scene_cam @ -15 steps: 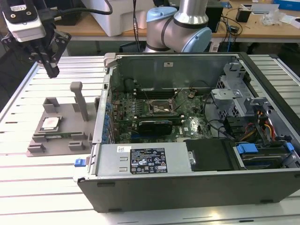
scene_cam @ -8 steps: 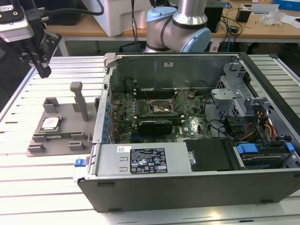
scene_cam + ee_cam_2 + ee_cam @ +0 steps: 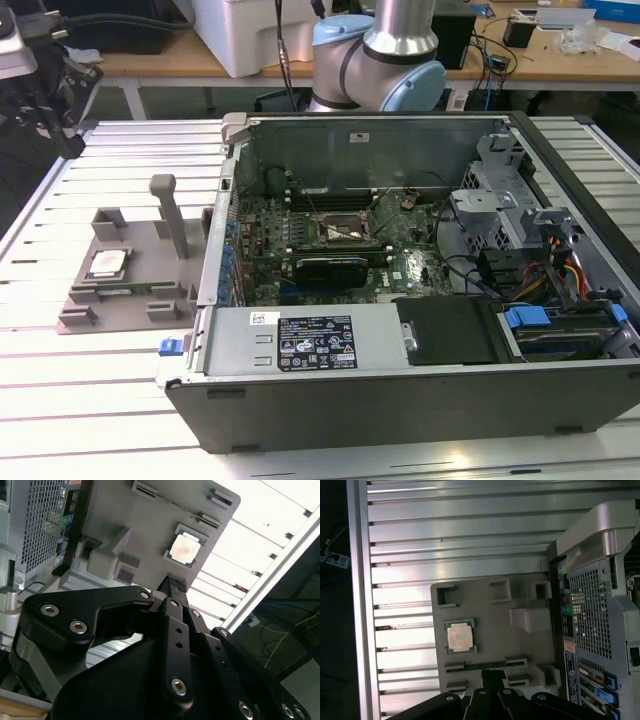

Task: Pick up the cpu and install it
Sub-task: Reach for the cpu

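Observation:
The cpu (image 3: 105, 264) is a small square chip with a silvery top. It lies flat in a recess of the grey fixture tray (image 3: 125, 235), on the table at the exterior view's left of the open computer case (image 3: 400, 400). Both wrist views show the cpu (image 3: 459, 636) (image 3: 185, 547) from well above. My gripper (image 3: 493, 673) (image 3: 176, 583) hangs high over the tray's edge, clear of the chip. Its black fingers are shut together with nothing between them. The square metal-framed socket (image 3: 345, 232) sits on the motherboard inside the case.
A grey post (image 3: 170, 212) stands upright on the tray beside the case wall. A long black expansion card (image 3: 330, 268) lies just in front of the socket. Cables and drive bays (image 3: 540, 260) fill the case's right side. The slatted table's edge (image 3: 359, 605) runs past the tray.

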Robot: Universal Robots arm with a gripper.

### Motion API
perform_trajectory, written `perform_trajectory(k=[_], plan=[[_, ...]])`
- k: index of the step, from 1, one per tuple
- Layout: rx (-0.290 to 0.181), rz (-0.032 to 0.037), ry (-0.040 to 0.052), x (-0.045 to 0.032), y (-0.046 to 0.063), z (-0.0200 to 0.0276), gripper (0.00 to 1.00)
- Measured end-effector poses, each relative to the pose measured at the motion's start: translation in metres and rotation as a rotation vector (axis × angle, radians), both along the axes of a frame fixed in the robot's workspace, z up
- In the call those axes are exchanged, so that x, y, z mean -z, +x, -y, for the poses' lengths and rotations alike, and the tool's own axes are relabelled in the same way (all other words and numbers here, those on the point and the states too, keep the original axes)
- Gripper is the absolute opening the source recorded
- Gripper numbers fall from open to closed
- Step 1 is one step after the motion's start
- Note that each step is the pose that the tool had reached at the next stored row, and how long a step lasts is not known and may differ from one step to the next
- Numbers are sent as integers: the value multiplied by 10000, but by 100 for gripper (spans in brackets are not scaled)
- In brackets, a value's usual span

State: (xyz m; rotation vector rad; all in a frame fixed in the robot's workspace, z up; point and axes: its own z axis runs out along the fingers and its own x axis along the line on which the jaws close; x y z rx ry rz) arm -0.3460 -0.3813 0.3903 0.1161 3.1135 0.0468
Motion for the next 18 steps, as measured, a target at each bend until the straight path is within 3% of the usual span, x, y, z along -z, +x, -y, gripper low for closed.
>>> perform_trajectory(k=[6,9,18], plan=[[1,0,0,5,-323,-3,11],[2,-1,1,5,-377,-3,11],[1,-2,0,4,-382,-3,11]])
